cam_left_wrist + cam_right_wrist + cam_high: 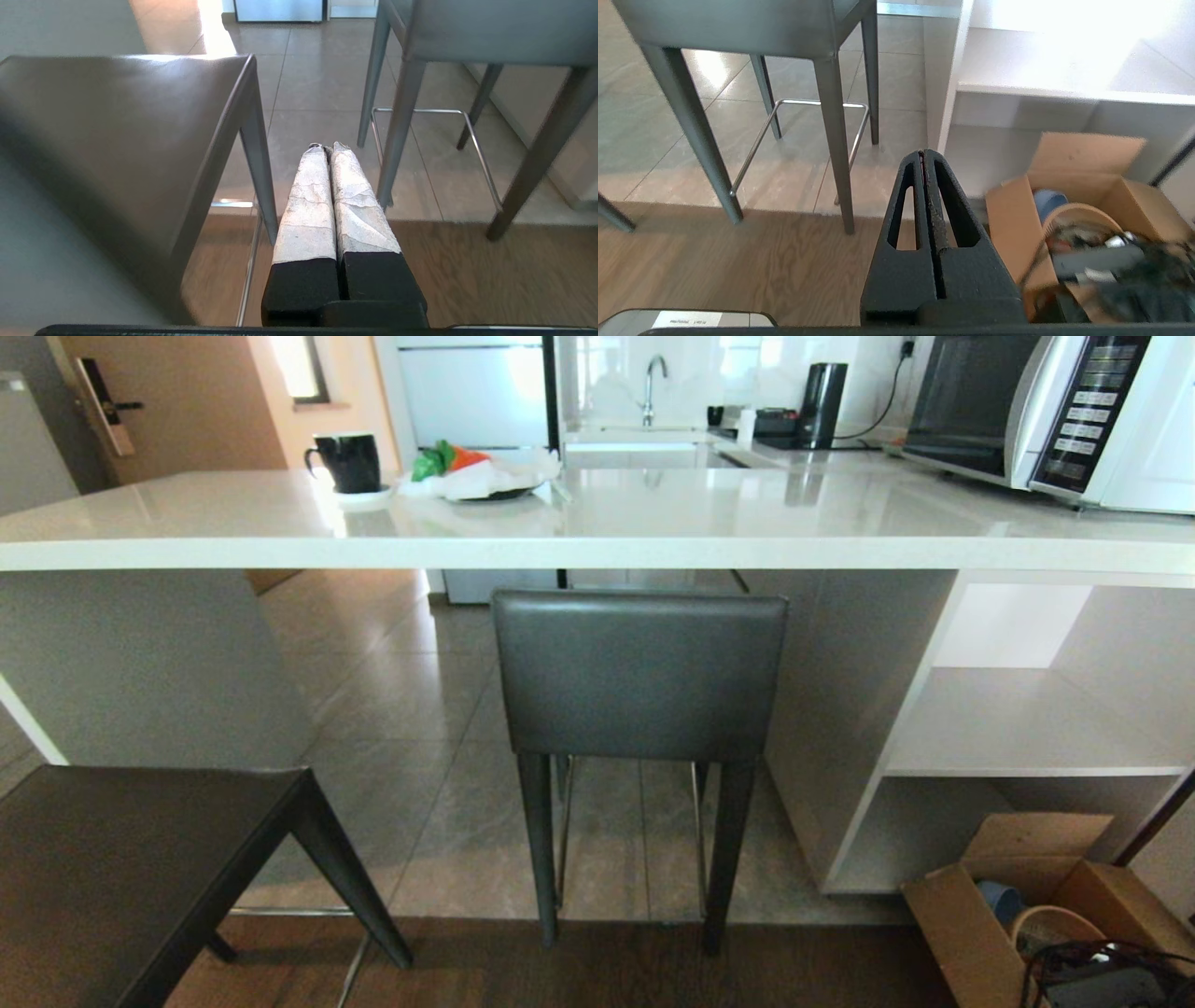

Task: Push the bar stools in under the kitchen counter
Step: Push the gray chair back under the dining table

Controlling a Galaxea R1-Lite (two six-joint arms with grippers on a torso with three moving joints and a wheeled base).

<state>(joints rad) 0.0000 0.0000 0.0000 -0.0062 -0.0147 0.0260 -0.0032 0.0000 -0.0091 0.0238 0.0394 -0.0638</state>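
- The counter (597, 527) runs across the head view, a thick glossy off-white slab with a white side panel (140, 663) under its left part and open white shelves (1027, 728) under its right part.
- One stool (639, 677) stands at the middle of the counter's near edge, backrest toward the camera. The top of the backrest sits just below the slab's edge, and its legs straddle the line where the grey tiles (420, 709) meet the wood floor (560, 971).
- The second stool (131, 868) stands out from the counter at the lower left of the head view, only its dark seat, a leg and part of its chrome footrest showing. It is on the wood floor, clear of the slab.
- On the counter's far left part sit a black mug (347, 461) and, just beside it, a plate (485, 481) with white wrapping and something green and orange.
- A microwave (1046, 411) stands at the counter's far right corner; a sink tap (653, 383) and a black kettle (823, 403) lie beyond.
- An open cardboard box (1027, 896) of oddments sits on the floor below the shelves.
- The left gripper (328, 148), its fingers wrapped in white tape, is pressed together and empty, hanging low between the two stools.
- The right gripper (923, 154), black, is likewise closed on nothing, low between the middle stool's legs and the box.
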